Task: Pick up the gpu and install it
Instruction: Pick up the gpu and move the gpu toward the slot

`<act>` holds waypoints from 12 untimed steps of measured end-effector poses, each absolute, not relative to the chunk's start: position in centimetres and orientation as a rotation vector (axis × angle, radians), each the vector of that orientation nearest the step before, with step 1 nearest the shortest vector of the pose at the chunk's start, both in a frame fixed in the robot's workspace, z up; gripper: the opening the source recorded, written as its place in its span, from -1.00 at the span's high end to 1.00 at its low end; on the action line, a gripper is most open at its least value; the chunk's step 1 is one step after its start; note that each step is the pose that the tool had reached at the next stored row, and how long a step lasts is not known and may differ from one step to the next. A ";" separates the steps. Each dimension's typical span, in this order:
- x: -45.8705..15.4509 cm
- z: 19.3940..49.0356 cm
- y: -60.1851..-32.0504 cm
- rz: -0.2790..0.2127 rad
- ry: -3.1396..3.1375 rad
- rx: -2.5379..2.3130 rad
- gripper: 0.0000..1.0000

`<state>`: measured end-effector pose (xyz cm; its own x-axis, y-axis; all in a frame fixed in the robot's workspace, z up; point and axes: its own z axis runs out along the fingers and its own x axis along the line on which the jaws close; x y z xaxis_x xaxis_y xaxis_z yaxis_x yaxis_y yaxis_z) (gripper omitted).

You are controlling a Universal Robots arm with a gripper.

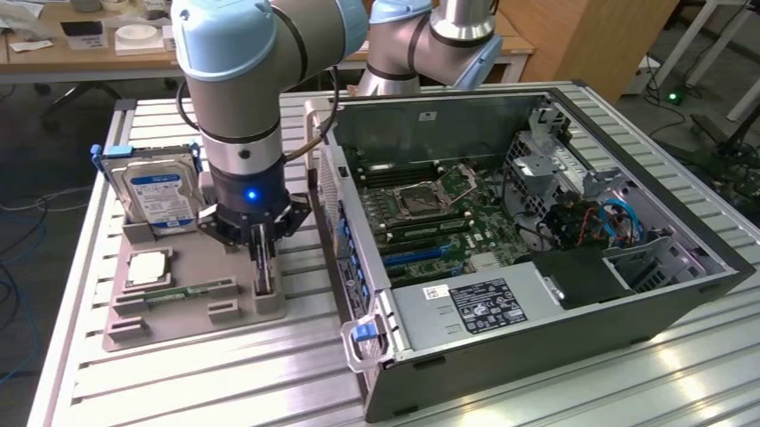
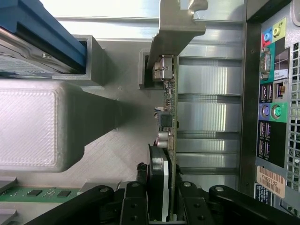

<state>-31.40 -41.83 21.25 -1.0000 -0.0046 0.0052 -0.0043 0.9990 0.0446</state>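
Observation:
The gpu (image 1: 263, 285) stands on edge in a slot at the exterior view's right side of the grey holder tray (image 1: 166, 325). My gripper (image 1: 262, 256) is lowered straight over it, fingers down either side of the card. In the wrist view the gpu (image 2: 168, 108) runs as a thin green edge with small parts, from its metal end bracket (image 2: 176, 28) to between my black fingers (image 2: 133, 204). My gripper (image 2: 161, 199) is shut on the card's dark body, and the card still sits in its slot.
The tray also holds an upright blue-labelled hard drive (image 1: 160, 191), a square processor (image 1: 149, 267) and a green memory stick (image 1: 190, 291). The open computer case (image 1: 665, 294) with its motherboard (image 1: 440, 213) lies close at the exterior view's right; its rear port panel (image 2: 272, 93) is beside the card.

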 end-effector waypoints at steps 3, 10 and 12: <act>-31.4 21.2 -41.8 -0.070 -3.136 0.007 0.40; -31.4 21.2 -41.8 -0.070 -3.136 0.007 0.44; -31.4 21.2 -41.8 -0.070 -3.135 0.007 0.44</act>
